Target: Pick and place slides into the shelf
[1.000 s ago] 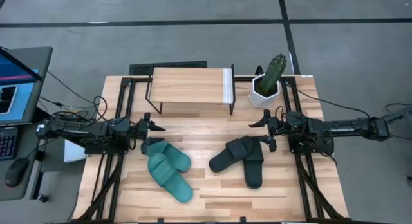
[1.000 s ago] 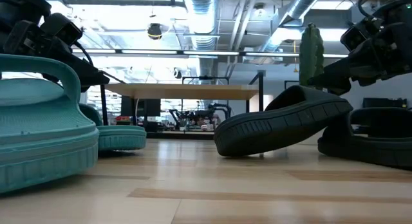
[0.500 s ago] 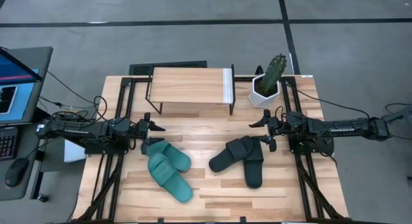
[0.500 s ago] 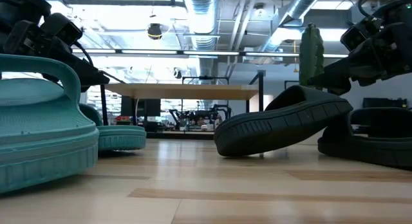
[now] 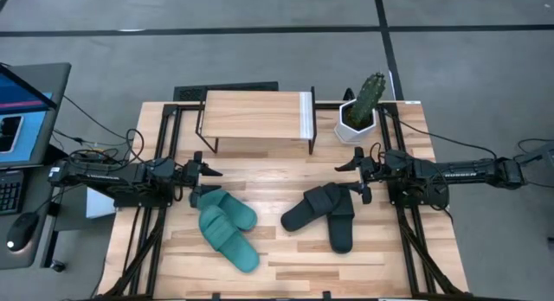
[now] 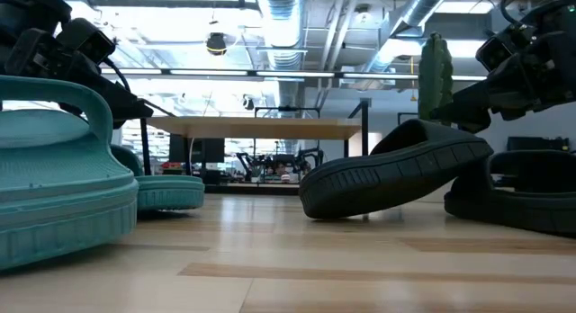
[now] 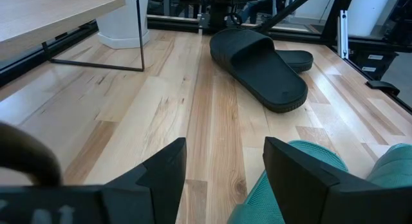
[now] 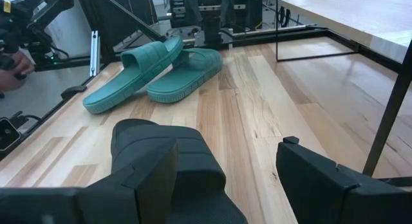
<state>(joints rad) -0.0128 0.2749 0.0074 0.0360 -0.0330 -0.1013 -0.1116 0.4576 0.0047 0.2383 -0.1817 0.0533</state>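
Teal slides [image 5: 227,225] and black slides [image 5: 325,214] — no readable markings.

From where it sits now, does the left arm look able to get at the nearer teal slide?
Probably yes. The left gripper is open and sits right beside the teal slide nearest it, with only bare tabletop around it and nothing in the way.

Past the right gripper's [image 8: 225,179] spread fingers [image 8: 315,179], a black slide [image 8: 161,137] lies just ahead on the table [image 8: 257,102], the teal pair [image 8: 158,73] rests side by side farther off, overlapping, and the shelf [image 8: 360,18] stands to one side.
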